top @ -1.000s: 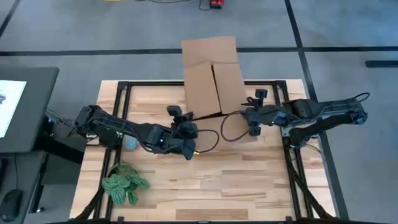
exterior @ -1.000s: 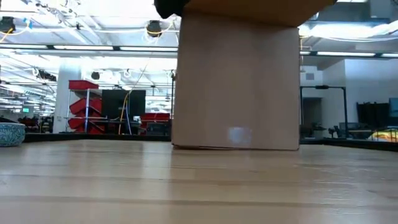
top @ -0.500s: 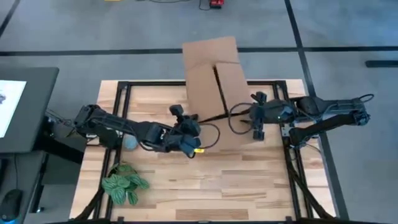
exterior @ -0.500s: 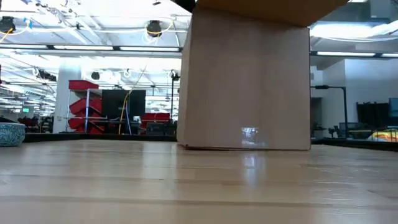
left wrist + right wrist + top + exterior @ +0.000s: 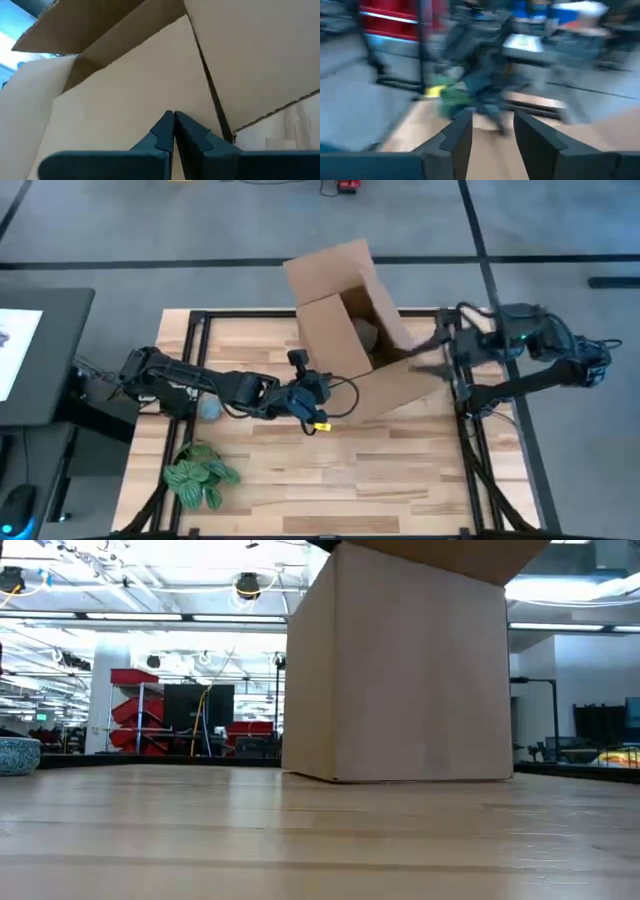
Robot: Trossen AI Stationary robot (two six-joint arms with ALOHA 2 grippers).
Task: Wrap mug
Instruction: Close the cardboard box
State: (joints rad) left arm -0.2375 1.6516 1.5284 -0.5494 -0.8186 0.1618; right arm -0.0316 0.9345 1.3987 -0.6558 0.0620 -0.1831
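Observation:
A brown cardboard box [image 5: 335, 315] [image 5: 410, 670] stands at the table's far middle with its top flaps spread open. A grey lump [image 5: 365, 332] lies inside it. I cannot make out a mug for certain. My left gripper [image 5: 322, 387] [image 5: 173, 116] is shut, its tips over the box's left top flap. My right gripper [image 5: 447, 355] [image 5: 492, 135] is open beside the box's right flap [image 5: 400, 340], blurred, with nothing between its fingers. My left gripper's shut fingertips [image 5: 167, 122] are over the box's left top flap by the near-left corner, reaching from the table's left. Whether they touch the cardboard, I cannot tell. The box rests with its bottom on the table.
A teal patterned vessel [image 5: 210, 410] [image 5: 15, 755] stands at the table's left beside my left arm. A green potted plant [image 5: 200, 475] sits at the near left corner. Bare wood lies along the near edge [image 5: 380, 480].
The box has turned about on the table and its closed top flaps have sprung open. My right gripper has drawn away from the box top toward the table's right edge, fast enough to blur. My left gripper has moved a little toward the box.

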